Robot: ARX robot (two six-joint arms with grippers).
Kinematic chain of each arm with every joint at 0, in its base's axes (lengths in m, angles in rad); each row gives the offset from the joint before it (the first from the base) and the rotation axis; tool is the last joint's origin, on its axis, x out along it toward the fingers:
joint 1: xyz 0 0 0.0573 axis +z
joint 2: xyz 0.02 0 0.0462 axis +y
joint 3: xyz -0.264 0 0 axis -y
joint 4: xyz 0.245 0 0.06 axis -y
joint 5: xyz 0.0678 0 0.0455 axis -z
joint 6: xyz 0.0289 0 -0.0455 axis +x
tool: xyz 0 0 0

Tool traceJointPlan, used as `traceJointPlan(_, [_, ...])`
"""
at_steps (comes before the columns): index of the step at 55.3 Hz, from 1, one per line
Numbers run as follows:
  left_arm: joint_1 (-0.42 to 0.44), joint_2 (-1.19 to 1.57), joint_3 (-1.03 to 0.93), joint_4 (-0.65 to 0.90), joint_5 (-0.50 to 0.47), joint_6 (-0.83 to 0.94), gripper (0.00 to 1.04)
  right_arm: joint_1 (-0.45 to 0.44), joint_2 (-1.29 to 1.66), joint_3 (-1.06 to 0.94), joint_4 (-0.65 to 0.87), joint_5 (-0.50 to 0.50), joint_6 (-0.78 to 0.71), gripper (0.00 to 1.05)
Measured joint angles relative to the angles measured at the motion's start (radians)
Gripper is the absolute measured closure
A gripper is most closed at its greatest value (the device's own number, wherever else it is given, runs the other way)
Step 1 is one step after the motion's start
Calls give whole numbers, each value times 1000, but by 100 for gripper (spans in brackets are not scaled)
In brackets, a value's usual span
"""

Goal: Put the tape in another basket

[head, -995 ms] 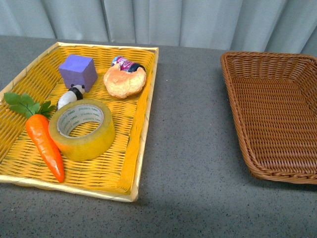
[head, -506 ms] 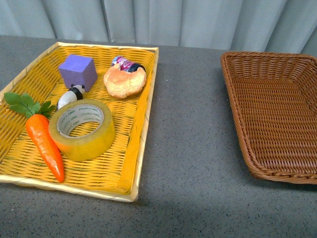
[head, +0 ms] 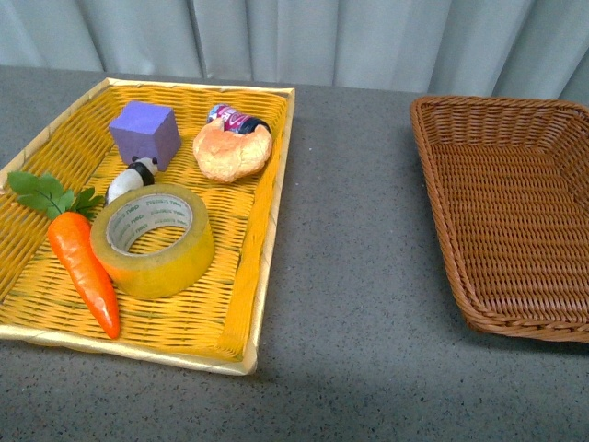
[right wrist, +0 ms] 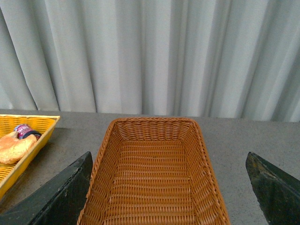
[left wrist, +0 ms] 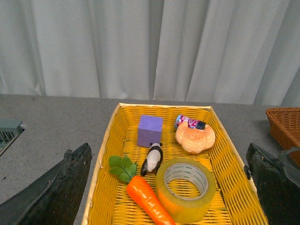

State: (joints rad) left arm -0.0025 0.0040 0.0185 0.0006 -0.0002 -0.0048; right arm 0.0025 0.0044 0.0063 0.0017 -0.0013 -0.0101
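Note:
The tape point(head: 154, 238), a wide yellowish roll with a white printed core, lies flat in the bright yellow tray point(head: 267, 239) at front left. It also shows in the left wrist view point(left wrist: 186, 188). The dark brown wicker basket point(head: 442, 221) stands empty at the right and shows in the lower middle of the right wrist view point(right wrist: 206, 173). Neither arm shows in the front view. My left gripper point(left wrist: 168, 187) is open, held back short of the tray, with the tape ahead of its spread fingers point(left wrist: 56, 192). My right gripper point(right wrist: 168, 187) is open, held back short of the basket.
In the yellow tray lie an orange carrot point(head: 83, 267) with green leaves, a purple cube point(head: 144, 130), a small panda figure point(head: 133, 177), a bread roll point(head: 232, 150) and a small can point(head: 235, 118). Grey tabletop point(head: 354, 276) separates tray and basket. Curtains hang behind.

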Motion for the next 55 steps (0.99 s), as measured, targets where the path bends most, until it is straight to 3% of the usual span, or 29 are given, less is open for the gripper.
traceJointPlan(20, [-3,12,6,-26,-16,-11,7,0,0,0,0,0,0,9])
traceJointPlan(23, [-3,114,11,-24,-23,-42,7,0,0,0,0,0,0,9])
traceJointPlan(31, [-29,438,55,183,-28,-98,7,0,0,0,0,0,0,9])
traceJointPlan(38, [-116,784,155,344,-79,-155,7,0,-1,0,0,0,0,9])
traceJointPlan(55, [-219,1443,451,372,-95,-261,7,0,-1,0,0,0,0,9])
